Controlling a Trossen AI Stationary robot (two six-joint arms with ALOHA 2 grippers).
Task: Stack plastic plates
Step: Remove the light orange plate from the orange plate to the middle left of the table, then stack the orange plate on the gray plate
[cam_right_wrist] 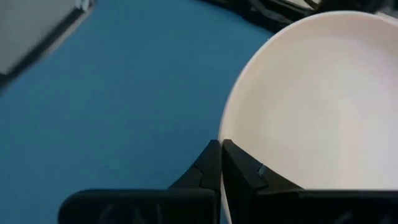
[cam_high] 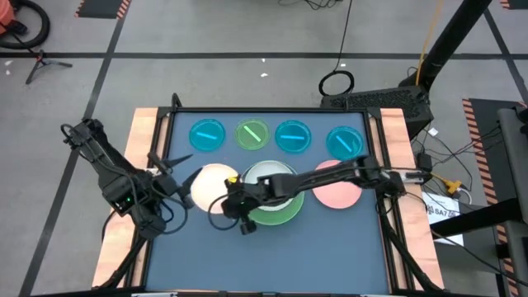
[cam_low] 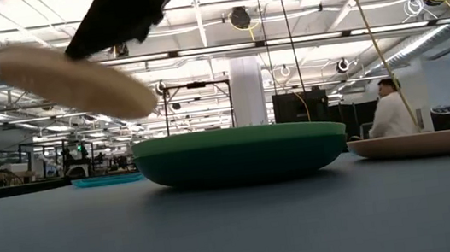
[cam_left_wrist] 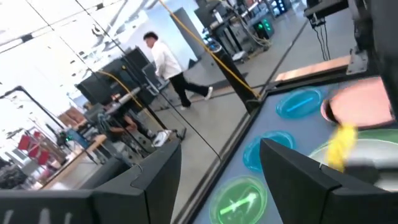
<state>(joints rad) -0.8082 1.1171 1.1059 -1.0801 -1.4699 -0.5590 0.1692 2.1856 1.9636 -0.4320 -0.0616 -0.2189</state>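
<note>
High view shows a green-based stack [cam_high: 272,202] begun, right claw [cam_high: 233,200] clamped on the cream plate [cam_high: 213,185] beside it, left claw [cam_high: 169,177] wide, pink plate [cam_high: 338,191] and four translucent plates [cam_high: 251,134] unstacked.

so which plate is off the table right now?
The cream plate: the right gripper pinches its rim and holds it tilted in the air. The green stack and pink plate sit flat.

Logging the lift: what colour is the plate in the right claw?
Cream plate, clearest in the right wrist view.
</note>
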